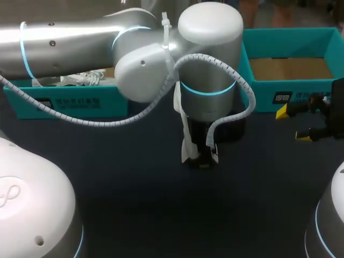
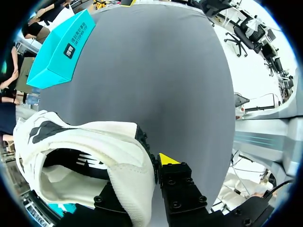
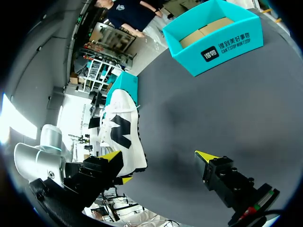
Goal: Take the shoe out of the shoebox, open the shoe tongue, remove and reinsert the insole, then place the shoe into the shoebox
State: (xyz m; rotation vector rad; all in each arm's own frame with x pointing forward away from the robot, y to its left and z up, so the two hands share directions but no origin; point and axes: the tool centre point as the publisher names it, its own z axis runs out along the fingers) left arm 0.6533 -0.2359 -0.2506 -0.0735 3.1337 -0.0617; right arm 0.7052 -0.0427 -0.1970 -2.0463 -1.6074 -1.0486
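Your shoebox (image 3: 222,60) carries a black patch (image 3: 209,55) with white characters on its long teal wall, and two lines of dark lettering (image 3: 235,42) run beside it. At your left, the second teal box (image 1: 113,103) shows a like patch (image 1: 43,102) and lettering. A dark emblem (image 3: 120,130) marks the side of the white shoe (image 3: 131,152).

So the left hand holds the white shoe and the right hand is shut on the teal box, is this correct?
Not quite: the right hand is open and empty, as the right wrist view shows. The left hand does hold the white shoe.
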